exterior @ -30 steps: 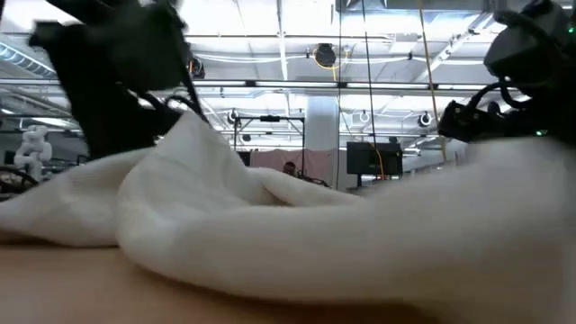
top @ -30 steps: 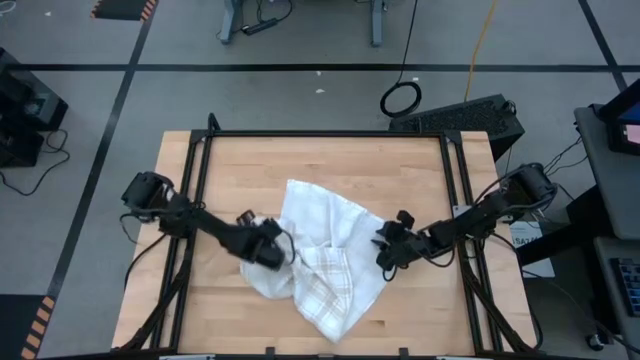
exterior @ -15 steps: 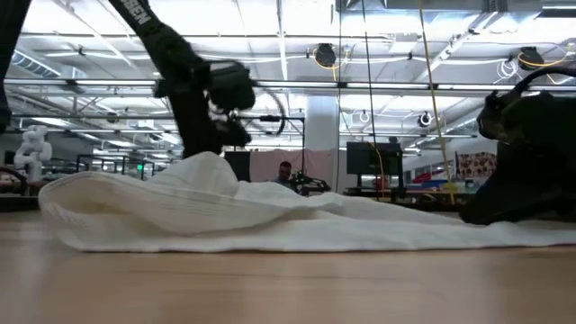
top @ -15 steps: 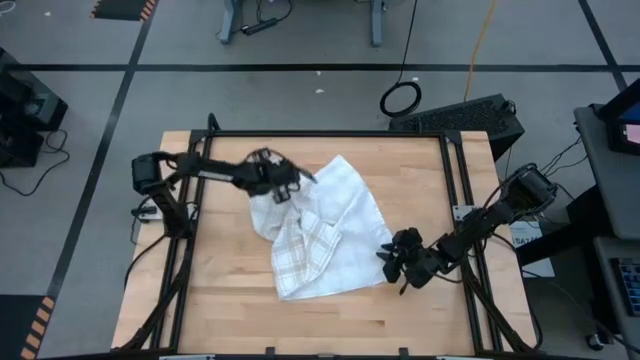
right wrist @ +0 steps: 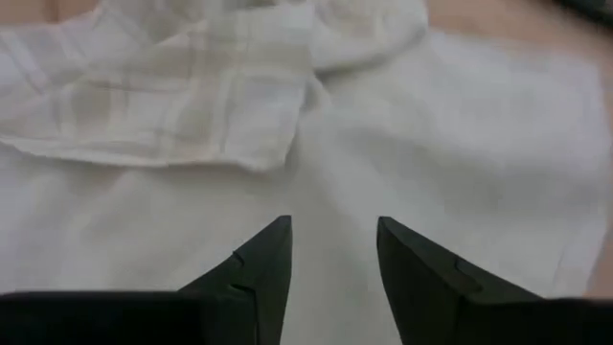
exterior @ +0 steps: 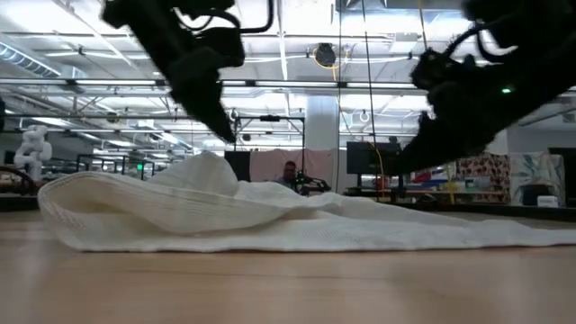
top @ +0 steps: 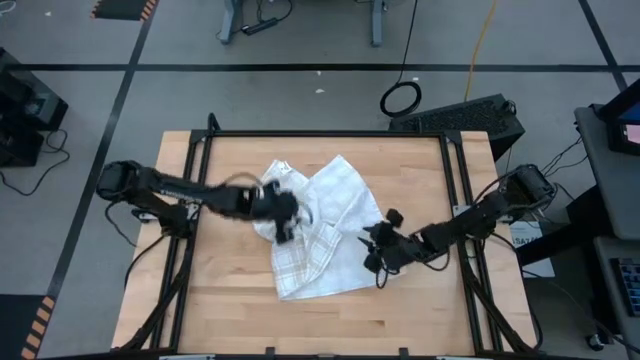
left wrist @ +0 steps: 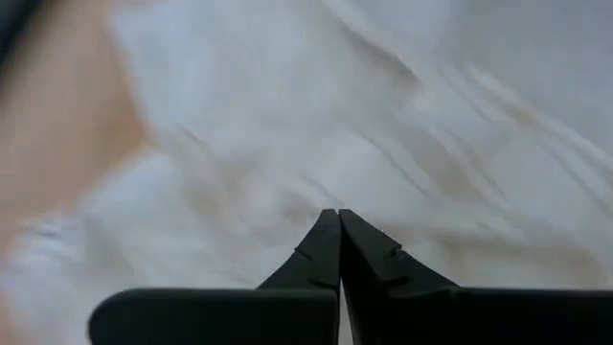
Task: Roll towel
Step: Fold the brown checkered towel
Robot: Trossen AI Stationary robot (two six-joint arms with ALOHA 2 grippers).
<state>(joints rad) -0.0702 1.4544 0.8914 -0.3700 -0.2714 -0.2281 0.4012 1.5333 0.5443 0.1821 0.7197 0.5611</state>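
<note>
I am seeing the towel (top: 325,235) lying crumpled and partly folded on the middle of the wooden table (top: 230,310), its checked underside turned up toward the near edge. The left gripper (top: 283,214) is hovering over the towel's left, bunched part; in its wrist view the fingers (left wrist: 326,251) are pressed together with nothing between them. The right gripper (top: 372,250) is sitting at the towel's right edge, jaws parted above flat cloth, gripping nothing that I can see.
</note>
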